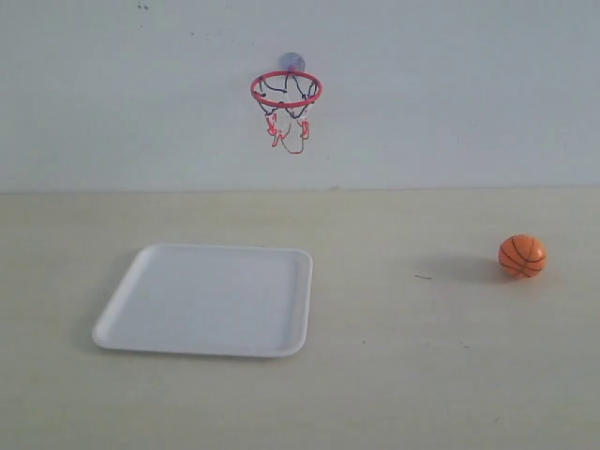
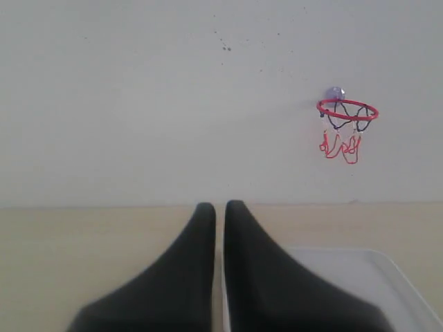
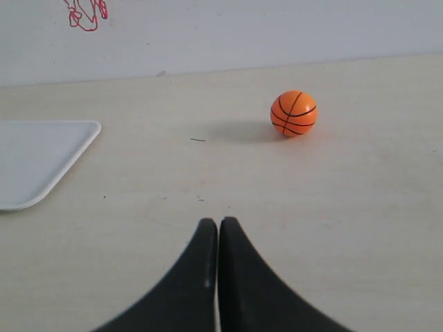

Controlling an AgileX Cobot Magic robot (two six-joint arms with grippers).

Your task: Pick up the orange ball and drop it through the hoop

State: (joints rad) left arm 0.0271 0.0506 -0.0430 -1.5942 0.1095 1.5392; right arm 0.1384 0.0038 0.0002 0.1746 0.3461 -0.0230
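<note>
Black fingers of the right pincer fill the near edge of its wrist view, pressed together with only a hairline seam between them and nothing held. On the other arm the left pincer looks the same: both dark fingers meet tip to tip, empty, above the pale bench. Neither pincer appears in the exterior view.

Next out lies a white square tray with rounded corners and a shallow raised rim, flat on the bench on the left side of the exterior view. One corner of it shows just past the left pincer, and another shows off to one side of the right pincer.

Farther back on the right, the orange ball rests on the bench, well apart from the tray and ahead of the right pincer, its black seam lines plain and a soft shadow beside it.

Farthest is the hoop, stuck to the white wall by a bluish suction cup, high above the bench, its red ring level and its string net hanging loose below.
</note>
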